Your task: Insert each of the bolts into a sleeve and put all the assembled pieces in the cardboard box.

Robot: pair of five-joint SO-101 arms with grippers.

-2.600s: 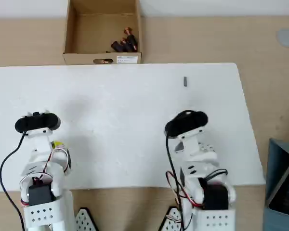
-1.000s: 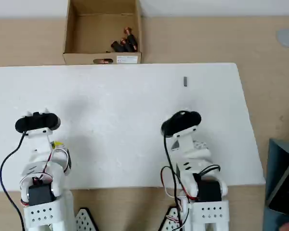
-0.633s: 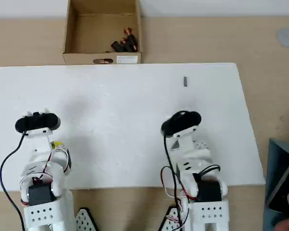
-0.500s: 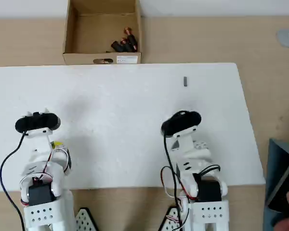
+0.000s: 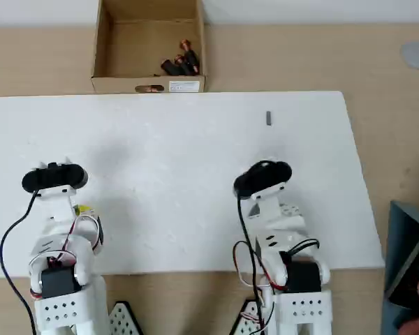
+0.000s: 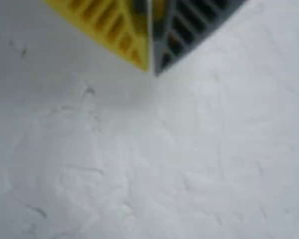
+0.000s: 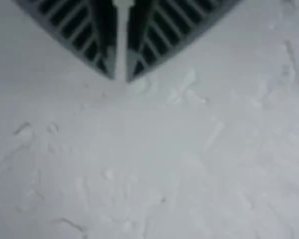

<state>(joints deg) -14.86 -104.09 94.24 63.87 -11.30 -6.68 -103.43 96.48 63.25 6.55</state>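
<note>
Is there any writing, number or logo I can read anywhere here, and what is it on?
White label on the front wall of the box: it carries dark print, too small to read.
No other words, numbers or signs can be made out.

Close on the left end effector (image 6: pixel 150 67), yellow finger (image 6: pixel 114 35) and grey finger (image 6: pixel 189 30) pressed together, over white textured mat (image 6: pixel 169 169)

- High camera looks straight down over the whole white textured sheet (image 5: pixel 195 174).
- Both wrist cameras sit close, facing down onto that same sheet.
</note>
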